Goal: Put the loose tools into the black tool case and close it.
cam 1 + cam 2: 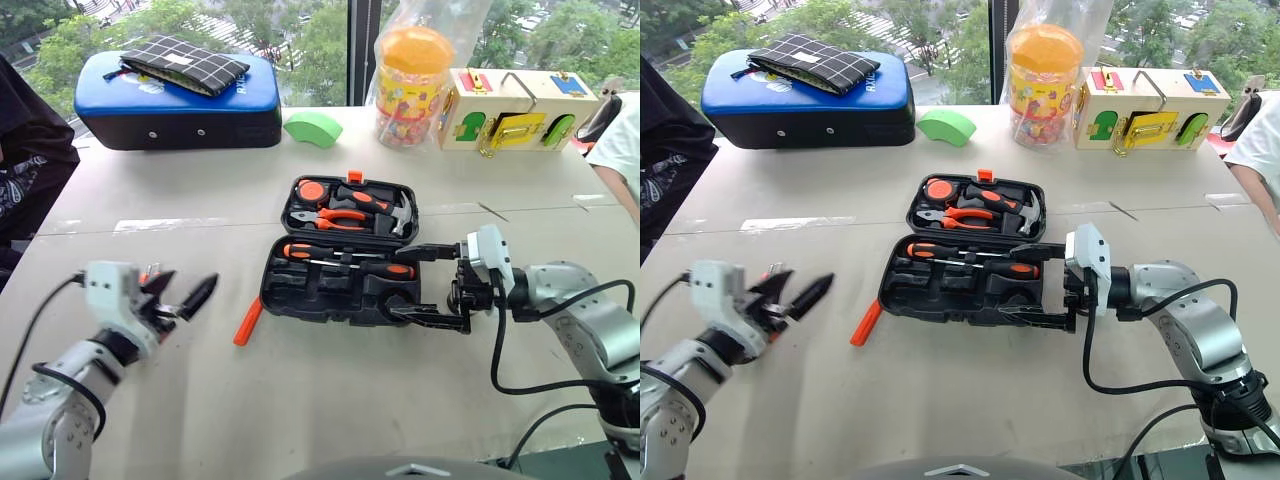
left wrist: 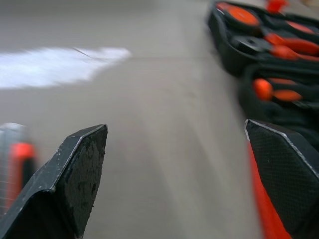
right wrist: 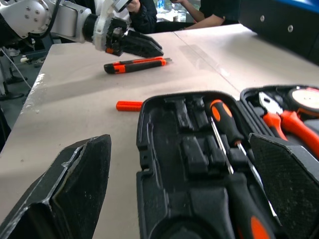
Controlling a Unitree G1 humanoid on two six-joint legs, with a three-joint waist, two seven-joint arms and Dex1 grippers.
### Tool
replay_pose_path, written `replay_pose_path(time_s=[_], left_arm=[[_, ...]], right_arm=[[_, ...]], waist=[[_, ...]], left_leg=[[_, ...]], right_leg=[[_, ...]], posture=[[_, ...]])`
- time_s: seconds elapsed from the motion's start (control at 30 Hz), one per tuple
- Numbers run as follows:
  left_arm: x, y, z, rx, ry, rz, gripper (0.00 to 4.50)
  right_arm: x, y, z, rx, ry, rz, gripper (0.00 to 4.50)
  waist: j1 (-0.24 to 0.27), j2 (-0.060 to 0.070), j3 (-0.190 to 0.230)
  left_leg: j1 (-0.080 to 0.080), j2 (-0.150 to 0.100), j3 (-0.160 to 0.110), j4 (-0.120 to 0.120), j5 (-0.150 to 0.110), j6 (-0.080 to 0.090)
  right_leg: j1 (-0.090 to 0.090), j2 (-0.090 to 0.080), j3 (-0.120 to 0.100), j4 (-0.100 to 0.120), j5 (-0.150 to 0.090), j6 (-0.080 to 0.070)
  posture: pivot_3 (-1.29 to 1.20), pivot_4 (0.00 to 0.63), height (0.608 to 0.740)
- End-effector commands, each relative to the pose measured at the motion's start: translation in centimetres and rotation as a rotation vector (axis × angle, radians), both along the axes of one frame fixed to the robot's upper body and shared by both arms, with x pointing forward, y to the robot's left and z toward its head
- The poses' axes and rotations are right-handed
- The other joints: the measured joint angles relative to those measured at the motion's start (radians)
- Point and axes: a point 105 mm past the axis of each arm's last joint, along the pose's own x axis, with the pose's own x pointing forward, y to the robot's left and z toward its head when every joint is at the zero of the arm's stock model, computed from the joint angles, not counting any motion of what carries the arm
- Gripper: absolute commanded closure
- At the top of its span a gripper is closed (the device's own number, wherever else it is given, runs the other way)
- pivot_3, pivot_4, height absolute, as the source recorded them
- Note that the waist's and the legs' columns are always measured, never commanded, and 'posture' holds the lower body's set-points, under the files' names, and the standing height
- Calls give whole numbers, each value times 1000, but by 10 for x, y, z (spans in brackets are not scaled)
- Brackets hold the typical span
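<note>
Right gripper (image 1: 432, 285) sits at the right end of the open tool case (image 1: 345, 258), pointing left across it. Fingers spread wide, one above the case's near half and one at its front corner; nothing between them. From the right wrist view the same fingers (image 3: 75, 189) frame the near half of the case, empty-handed.

Left gripper (image 1: 185, 298) hovers low over the table (image 1: 300, 400), well left of the case. Fingers wide apart, holding nothing. In the right wrist view a black-and-orange knife-like tool (image 3: 134, 64) lies on the table just beside that gripper.

Tool case lies flat at mid-table, both halves open. Near half holds two long screwdrivers (image 1: 350, 260) side by side, orange-and-black handles; several recesses in that half are bare. Far half holds pliers (image 1: 340, 218) with orange handles, a round orange tape measure (image 1: 312, 190) and a hammer (image 1: 395, 212). Orange latch (image 1: 354, 176) at the far edge.

A slim orange tool (image 1: 248, 321) lies loose on the table just off the case's left front corner, angled.

Further back: a blue-topped black case (image 1: 178, 100) with a checked pouch (image 1: 185, 64) on it, a green block (image 1: 313, 128), a clear jar with an orange lid (image 1: 412, 85), a wooden latch box (image 1: 518, 110).
</note>
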Motion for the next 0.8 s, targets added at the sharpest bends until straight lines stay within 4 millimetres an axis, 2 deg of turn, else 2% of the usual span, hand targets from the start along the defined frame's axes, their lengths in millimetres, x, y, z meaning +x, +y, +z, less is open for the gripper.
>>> replay_pose_path(time_s=[0.03, 0.27, 0.4, 0.53, 0.57, 0.63, 0.67, 0.8], left_arm=[[-9, -24, -3, 69, 26, -73, 0], [-23, -34, -23, 146, 89, -92, 0], [-19, -41, -43, 184, 134, -102, 1121], [-18, -50, -49, 187, 130, -122, 3190], [-17, -49, -48, 181, 119, -117, 3689], [-14, -43, -41, 169, 74, -90, 4135], [-11, -38, -34, 158, 41, -76, 4130], [4, -21, 12, 83, -144, -93, 4130]], right_arm=[[-6, -5, 14, 12, -60, 8, 22], [-6, -11, 17, -4, -72, -37, 22], [-6, -14, 18, -12, -75, -56, 0], [-6, -16, 18, -17, -75, -67, 0], [-7, -17, 18, -19, -74, -68, 0], [-8, -17, 17, -20, -72, -68, 0], [-9, -17, 17, -21, -71, -67, 0], [-13, -20, 17, -23, -70, -64, 0]], waist=[[1, 0, 0], [9, 1, 0], [13, 1, 0], [11, 3, -1], [11, 3, -1], [12, 4, -1], [13, 4, -1], [13, 1, 0]], left_leg=[[0, 0, 0, 0, 0, 0], [0, 0, 0, 0, -1, 1], [0, 0, 0, 0, -1, 1], [0, 0, 0, 1, -1, 1], [0, 0, 0, 1, -1, 2], [0, 0, 0, 1, -1, 2], [0, 0, 0, 1, -1, 1], [0, 1, 0, 1, -1, 1]], right_leg=[[0, 0, 0, 0, 0, 0], [0, 0, 0, 0, 0, 0], [0, 0, 0, -1, 0, 0], [0, 0, 0, -1, 0, 0], [0, 0, 0, -1, 0, 0], [0, 0, 0, -1, 0, 0], [0, 0, 0, -1, 0, 0], [0, 0, -2, -1, 0, 0]], posture=[[0, 150, 740], [0, 150, 740], [0, 150, 740], [0, 150, 740], [0, 150, 740], [0, 150, 740], [0, 150, 740], [0, 150, 740]])
